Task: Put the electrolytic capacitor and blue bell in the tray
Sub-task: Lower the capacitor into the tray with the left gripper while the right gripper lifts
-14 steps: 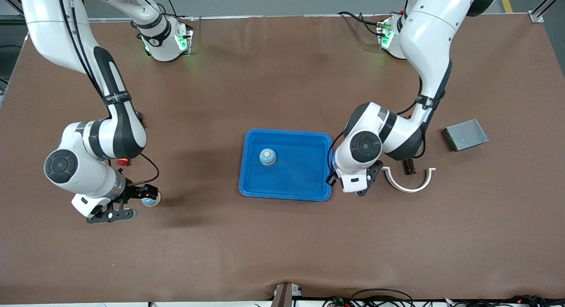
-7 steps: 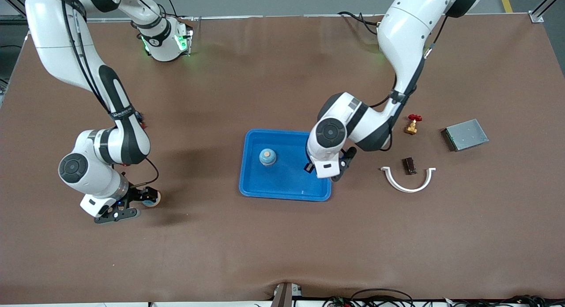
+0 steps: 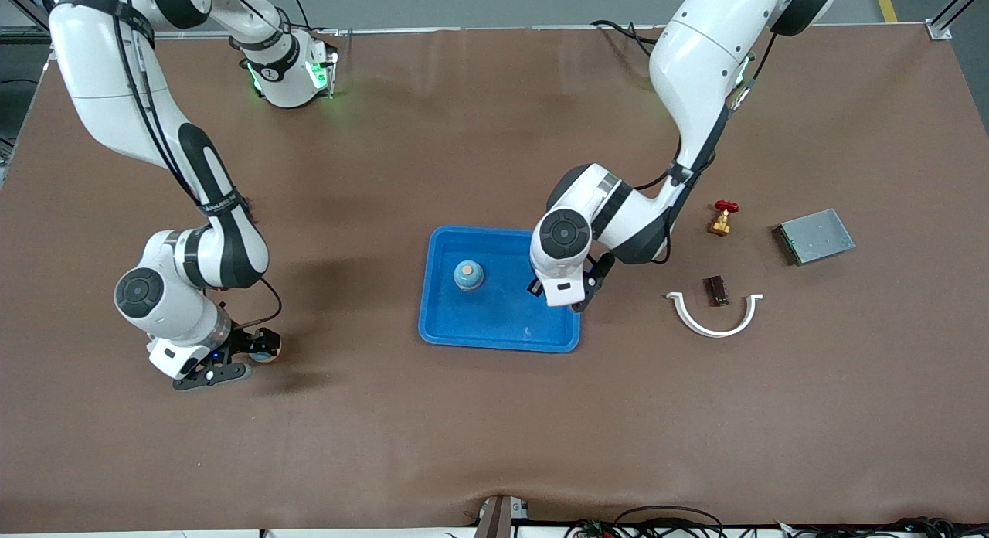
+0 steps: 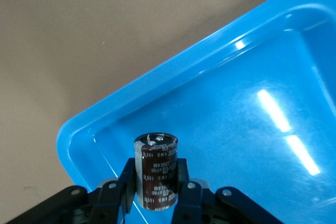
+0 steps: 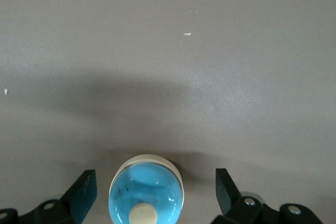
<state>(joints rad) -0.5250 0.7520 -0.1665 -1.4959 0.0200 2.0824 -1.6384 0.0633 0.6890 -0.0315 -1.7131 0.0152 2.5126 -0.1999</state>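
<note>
My left gripper point(image 4: 156, 192), jaws clamped on the dark cylindrical electrolytic capacitor point(image 4: 156, 171), its long axis upright, hangs over the shallow bright blue plastic tray point(image 3: 502, 333) at its 3 o'clock rim. My right gripper point(image 5: 155, 195), jaws spread, straddles the round blue bell point(image 5: 145, 192) on the brown desk point(image 3: 494, 430), well apart toward the tray's 9 o'clock.

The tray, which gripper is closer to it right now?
Left. The left gripper holds the capacitor over the tray. The right gripper is at the bell, toward its own end of the table.

Bright overhead light, tray point(image 4: 157, 77) glare
</note>
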